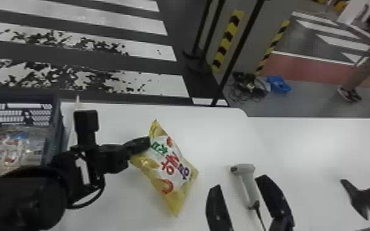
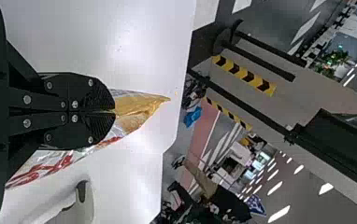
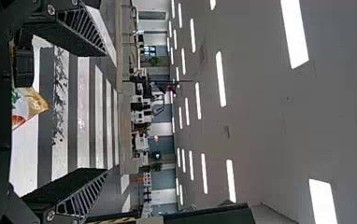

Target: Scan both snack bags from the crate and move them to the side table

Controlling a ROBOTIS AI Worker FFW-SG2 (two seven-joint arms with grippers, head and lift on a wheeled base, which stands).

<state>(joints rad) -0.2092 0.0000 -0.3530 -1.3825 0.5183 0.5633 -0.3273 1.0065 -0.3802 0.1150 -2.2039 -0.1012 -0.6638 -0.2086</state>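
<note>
In the head view my left gripper (image 1: 143,145) is shut on the upper left edge of a yellow and white snack bag (image 1: 175,172), which is tilted over the white table. The left wrist view has the gripper (image 2: 113,112) with its fingers pressed together on the bag (image 2: 137,112). At the front, my right gripper (image 1: 239,184) stands open, a grey handheld scanner (image 1: 247,184) showing between and beyond its fingers. In the right wrist view the gripper (image 3: 105,112) has its fingers wide apart, with the bag (image 3: 29,105) off to one side.
A dark crate (image 1: 59,129) at the left holds a clear-wrapped snack bag (image 1: 18,147). The white table (image 1: 116,119) extends to the right, where a black stand (image 1: 362,195) sits. Dark posts rise beyond the table's far edge.
</note>
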